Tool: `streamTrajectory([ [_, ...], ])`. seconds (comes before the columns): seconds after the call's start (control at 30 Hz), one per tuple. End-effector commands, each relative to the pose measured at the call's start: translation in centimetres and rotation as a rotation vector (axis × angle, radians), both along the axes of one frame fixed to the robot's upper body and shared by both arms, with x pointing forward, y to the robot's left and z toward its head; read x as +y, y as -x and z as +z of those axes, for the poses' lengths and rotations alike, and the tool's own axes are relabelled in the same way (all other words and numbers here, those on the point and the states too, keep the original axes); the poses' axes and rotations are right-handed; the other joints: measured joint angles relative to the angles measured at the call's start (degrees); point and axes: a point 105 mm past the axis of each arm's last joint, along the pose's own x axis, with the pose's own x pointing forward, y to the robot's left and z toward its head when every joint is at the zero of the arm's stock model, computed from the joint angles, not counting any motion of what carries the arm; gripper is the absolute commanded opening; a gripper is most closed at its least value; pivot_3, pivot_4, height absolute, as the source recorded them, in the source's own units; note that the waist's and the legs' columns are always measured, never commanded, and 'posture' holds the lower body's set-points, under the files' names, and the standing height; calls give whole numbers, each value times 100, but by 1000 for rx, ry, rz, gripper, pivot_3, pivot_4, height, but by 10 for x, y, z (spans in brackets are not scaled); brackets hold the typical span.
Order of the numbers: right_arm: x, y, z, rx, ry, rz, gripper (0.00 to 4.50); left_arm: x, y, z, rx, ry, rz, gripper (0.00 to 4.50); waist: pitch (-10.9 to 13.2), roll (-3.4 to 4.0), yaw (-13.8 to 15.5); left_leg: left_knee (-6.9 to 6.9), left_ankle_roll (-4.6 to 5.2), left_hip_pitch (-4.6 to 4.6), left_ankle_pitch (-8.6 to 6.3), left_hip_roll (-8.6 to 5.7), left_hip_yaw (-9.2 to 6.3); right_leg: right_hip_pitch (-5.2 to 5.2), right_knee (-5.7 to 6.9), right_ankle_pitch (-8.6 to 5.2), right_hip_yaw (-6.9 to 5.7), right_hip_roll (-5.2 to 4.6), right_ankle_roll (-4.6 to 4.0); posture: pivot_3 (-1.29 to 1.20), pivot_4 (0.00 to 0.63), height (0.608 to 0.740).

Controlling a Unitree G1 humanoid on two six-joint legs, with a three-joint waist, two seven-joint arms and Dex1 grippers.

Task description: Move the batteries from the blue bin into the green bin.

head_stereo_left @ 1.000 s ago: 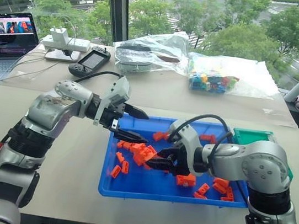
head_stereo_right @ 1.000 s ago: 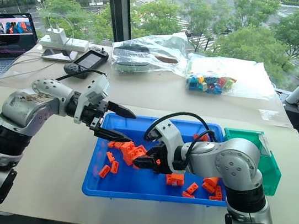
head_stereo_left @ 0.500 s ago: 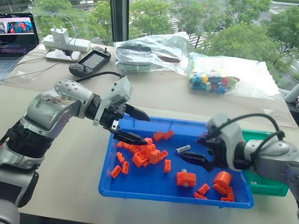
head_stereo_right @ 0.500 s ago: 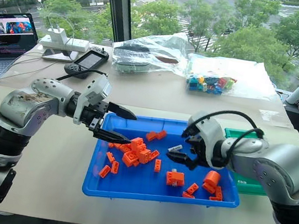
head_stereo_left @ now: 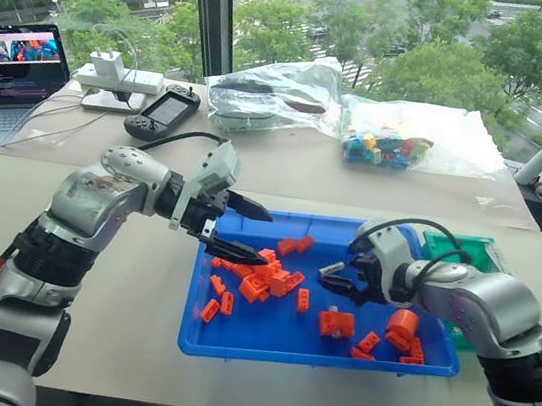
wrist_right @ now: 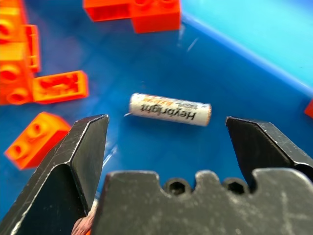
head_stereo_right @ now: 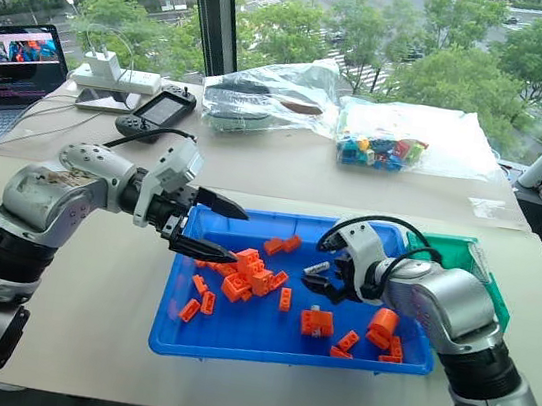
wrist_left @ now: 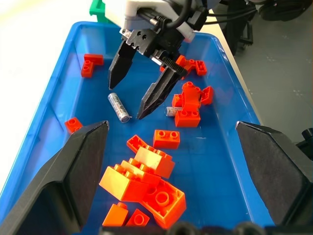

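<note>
A slim silvery battery (wrist_right: 169, 109) lies on the floor of the blue bin (head_stereo_left: 262, 341), right of the middle (head_stereo_left: 331, 269). My right gripper (head_stereo_left: 338, 280) hangs open just over it, one finger on each side (wrist_left: 128, 102), and holds nothing. A second battery (wrist_left: 169, 111) lies close by, half hidden behind an orange brick. The green bin (head_stereo_left: 468, 253) stands against the blue bin's far right corner. My left gripper (head_stereo_left: 266, 238) is open and empty above the blue bin's left end.
A heap of orange bricks (head_stereo_left: 266, 275) lies under the left gripper, with loose ones and a fat orange cylinder (head_stereo_left: 401, 327) at the right. On the table behind are plastic bags (head_stereo_left: 391, 139), a handheld controller (head_stereo_left: 163, 110) and a laptop (head_stereo_left: 13, 66).
My right gripper left the brick heap in the middle, swung right and came down over the battery with its jaws wider. The left gripper stayed put.
</note>
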Motion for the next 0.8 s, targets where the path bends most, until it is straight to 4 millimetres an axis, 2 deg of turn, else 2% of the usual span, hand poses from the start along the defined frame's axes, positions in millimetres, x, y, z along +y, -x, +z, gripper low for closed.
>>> streamTrajectory([
  [0.03,1,-3,-1,-6,10,-38,4453,2,2,7,-47,6,0,4500,0,0,0,0,0,0,0,0,-1,0,0,0,-1,0,0,0,150,732],
  [0.27,8,-1,-12,32,9,-76,4453,3,-1,6,-53,4,4,4500,-1,0,-2,0,0,3,0,0,-2,3,2,0,-3,1,0,0,150,732],
  [0.37,7,-1,-13,34,21,-86,3785,3,-1,6,-56,5,3,4500,-1,0,-2,0,0,5,0,0,-2,3,2,0,-3,1,0,0,150,732],
  [0.47,3,2,-8,17,51,-77,2737,3,-1,5,-58,5,1,4500,-1,0,-1,0,0,5,0,0,-2,3,2,0,-3,1,0,0,150,732],
  [0.5,4,1,0,13,20,-81,2529,3,-1,5,-58,5,0,4500,-1,0,-1,0,0,5,0,-1,-2,3,2,0,-2,1,0,0,150,732],
  [0.6,-1,3,19,-19,14,-68,2516,2,-2,5,-58,7,-2,4500,-1,0,0,0,0,4,0,-1,-2,3,2,0,-2,1,0,0,150,732],
  [0.7,-3,2,61,-94,-107,-61,2516,1,-2,5,-57,9,-8,4500,0,1,-3,0,0,3,0,-1,0,1,2,0,0,0,0,0,150,732],
  [0.77,-14,8,81,-120,-144,-64,2516,-1,-2,5,-56,11,-15,4500,0,1,-2,0,0,3,0,-1,1,0,2,0,1,0,0,0,150,732],
  [0.8,-26,13,90,-140,-139,-81,2516,-2,-2,5,-56,13,-20,4500,0,1,4,-1,0,3,0,0,0,0,2,0,0,1,0,0,150,732],
])
